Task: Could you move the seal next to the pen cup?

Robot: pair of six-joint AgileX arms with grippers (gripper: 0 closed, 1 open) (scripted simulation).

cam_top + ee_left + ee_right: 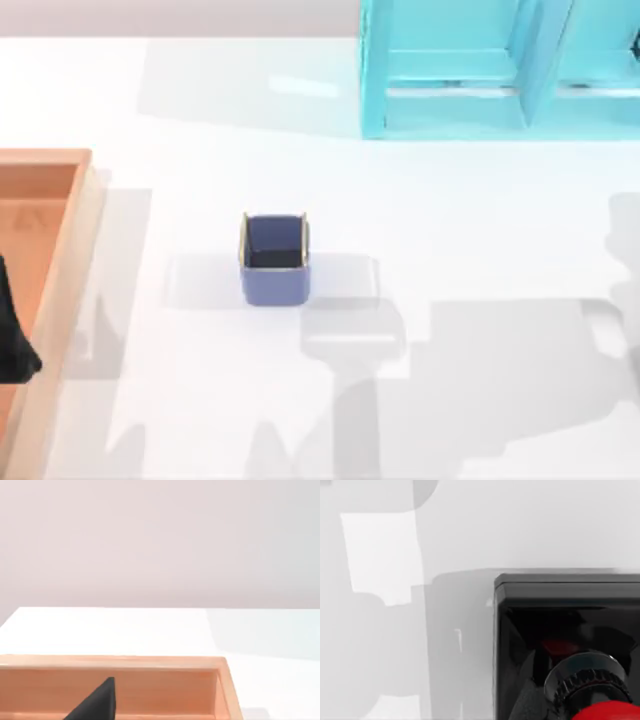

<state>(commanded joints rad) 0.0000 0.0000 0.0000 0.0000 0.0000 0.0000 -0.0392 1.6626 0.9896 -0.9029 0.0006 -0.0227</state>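
Well, open table (pixel 450 230) surrounds the pen cup (pixel 274 258).

seal (pixel 560 645) cut by frame edge | tray (pixel 60 260) cut at left edge

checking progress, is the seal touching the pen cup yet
Apart. The top view shows the pen cup alone on bare white table, nothing against its sides. The seal sits close under the right wrist camera, with no cup beside it.
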